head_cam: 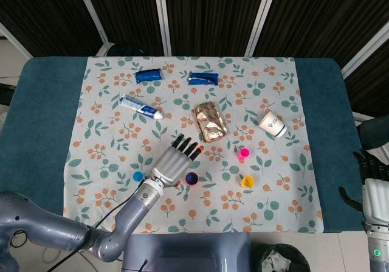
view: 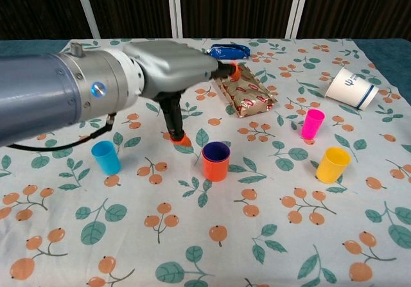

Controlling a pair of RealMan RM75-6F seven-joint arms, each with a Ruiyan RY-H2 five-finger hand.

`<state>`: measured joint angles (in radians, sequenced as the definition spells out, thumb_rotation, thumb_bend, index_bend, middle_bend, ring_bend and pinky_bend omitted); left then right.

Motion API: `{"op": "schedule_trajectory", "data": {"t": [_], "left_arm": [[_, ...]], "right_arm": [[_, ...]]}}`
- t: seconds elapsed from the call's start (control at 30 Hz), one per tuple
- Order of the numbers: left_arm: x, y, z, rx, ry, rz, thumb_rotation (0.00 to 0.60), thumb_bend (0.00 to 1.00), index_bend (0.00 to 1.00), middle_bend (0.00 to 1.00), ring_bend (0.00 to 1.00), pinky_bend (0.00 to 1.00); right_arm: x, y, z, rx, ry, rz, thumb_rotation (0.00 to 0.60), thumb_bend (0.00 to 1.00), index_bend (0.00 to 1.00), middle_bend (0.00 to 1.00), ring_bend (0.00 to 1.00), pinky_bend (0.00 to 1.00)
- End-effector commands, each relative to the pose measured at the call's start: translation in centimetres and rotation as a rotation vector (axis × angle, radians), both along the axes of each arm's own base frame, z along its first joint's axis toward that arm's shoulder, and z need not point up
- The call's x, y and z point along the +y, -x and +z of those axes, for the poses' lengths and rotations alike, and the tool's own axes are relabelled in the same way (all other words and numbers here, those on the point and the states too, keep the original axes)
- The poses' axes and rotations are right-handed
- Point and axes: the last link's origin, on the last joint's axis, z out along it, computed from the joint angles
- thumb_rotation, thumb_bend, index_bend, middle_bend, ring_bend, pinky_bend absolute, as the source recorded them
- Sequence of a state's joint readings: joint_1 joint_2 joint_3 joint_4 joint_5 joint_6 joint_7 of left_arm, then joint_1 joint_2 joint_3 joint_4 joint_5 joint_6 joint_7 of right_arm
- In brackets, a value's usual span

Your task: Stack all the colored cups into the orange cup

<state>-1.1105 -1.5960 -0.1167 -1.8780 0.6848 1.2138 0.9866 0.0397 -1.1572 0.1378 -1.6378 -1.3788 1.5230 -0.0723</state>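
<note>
The orange cup [view: 216,167] stands upright mid-table with the dark blue cup [view: 216,151] nested inside it; from the head view the pair shows as a blue rim [head_cam: 192,177]. My left hand [view: 173,75] hovers up and to the left of it, fingers spread, holding nothing; the same left hand [head_cam: 172,162] appears in the head view. A light blue cup [view: 106,157] stands to the left, a yellow cup [view: 333,164] and a pink cup [view: 312,123] to the right. My right hand [head_cam: 372,190] rests off the table's right edge, its fingers unclear.
A gold snack packet [view: 244,90] lies behind the cups. A white paper cup [view: 350,88] lies on its side at the far right. Two blue packets [head_cam: 149,75] [head_cam: 203,78] and a toothpaste tube [head_cam: 139,106] lie at the back in the head view.
</note>
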Motion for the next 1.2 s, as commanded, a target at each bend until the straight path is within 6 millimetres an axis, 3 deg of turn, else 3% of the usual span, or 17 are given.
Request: {"op": "schedule_trajectory", "data": {"t": [0.03,0.17,0.3,0.4,0.53,0.67,0.83,1.03,1.2], "left_arm": [[0.2,3.4,5.7,-0.005,-0.232,-0.086,0.600,0.08,0.04,0.06,0.00,0.04],[-0.6,9.2,9.2,0.000,-0.344,-0.062,0.600,0.07,0.04,0.05,0.00,0.03],[-2.5,17.7,12.5,-0.091,-0.404,0.061,0.600,0.07,0.04,0.05,0.00,0.03],[-4.0,23.2,13.6,-0.146,-0.426,0.165,0.600,0.07,0.04,0.05,0.00,0.03],[-5.4,28.0,14.6,-0.213,-0.496,0.252,0.600,0.07,0.04,0.05,0.00,0.03],[-6.3,30.2,15.3,-0.317,-0.539,0.292,0.600,0.07,0.04,0.04,0.00,0.03],[-6.2,31.0,16.6,-0.332,-0.587,0.302,0.600,0.07,0.04,0.04,0.00,0.03],[-6.4,31.6,18.3,-0.355,-0.636,0.324,0.600,0.07,0.04,0.04,0.00,0.03],[-6.5,31.7,18.6,-0.350,-0.633,0.324,0.600,0.07,0.04,0.04,0.00,0.03]], "right_arm": [[0.0,0.1,0.0,-0.001,-0.006,-0.004,0.600,0.33,0.11,0.09,0.10,0.14],[-0.1,0.1,-0.2,0.003,-0.014,-0.006,0.600,0.33,0.11,0.09,0.10,0.14],[-0.2,-0.2,-0.7,0.006,-0.030,0.004,0.600,0.33,0.11,0.09,0.10,0.14],[-0.1,-0.6,-1.3,-0.001,-0.055,0.016,0.600,0.33,0.11,0.09,0.10,0.14],[0.1,-1.3,-2.1,-0.041,-0.115,0.039,0.600,0.33,0.11,0.09,0.10,0.14],[0.5,-1.9,-3.2,-0.058,-0.233,0.062,0.600,0.32,0.11,0.08,0.09,0.14],[0.0,-3.3,-4.5,-0.101,-0.377,0.119,0.600,0.31,0.12,0.08,0.09,0.14],[-2.5,-5.8,-6.1,-0.121,-0.449,0.191,0.600,0.31,0.19,0.08,0.09,0.14],[-4.7,-7.2,-8.1,-0.145,-0.496,0.197,0.600,0.31,0.24,0.08,0.09,0.14]]}}
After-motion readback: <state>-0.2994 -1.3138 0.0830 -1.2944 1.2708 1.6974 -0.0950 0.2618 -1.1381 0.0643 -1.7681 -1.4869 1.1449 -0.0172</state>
